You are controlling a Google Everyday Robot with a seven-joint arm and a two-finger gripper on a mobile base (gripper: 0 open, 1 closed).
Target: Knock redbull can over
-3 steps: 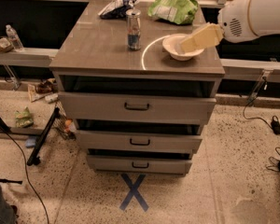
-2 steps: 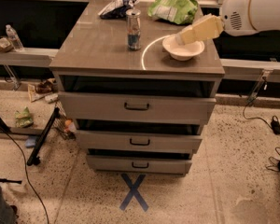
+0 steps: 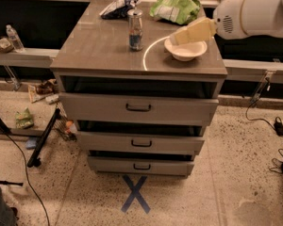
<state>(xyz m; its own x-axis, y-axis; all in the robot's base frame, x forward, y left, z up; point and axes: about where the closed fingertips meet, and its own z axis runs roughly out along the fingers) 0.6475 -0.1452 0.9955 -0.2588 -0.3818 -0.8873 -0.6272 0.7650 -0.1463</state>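
Your redbull can (image 3: pixel 135 29) stands upright on the desk (image 3: pixel 94 51), long axis vertical. It lies leftward in view from the end effector (image 3: pixel 179 36), which hovers over the white bowl (image 3: pixel 186 54). Released or clenched, you cannot tell.

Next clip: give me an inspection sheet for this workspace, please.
Surface: grey cabinet top, three drawers ajar below.
Job's things: redbull can upright, near the front middle.
Clutter: white bowl, green bag, dark bag.
Grippers: gripper over the bowl, right of the can, apart from it.
Cables: black cable on the floor, right side.
Surroundings: water bottle on left ledge; blue X on floor.
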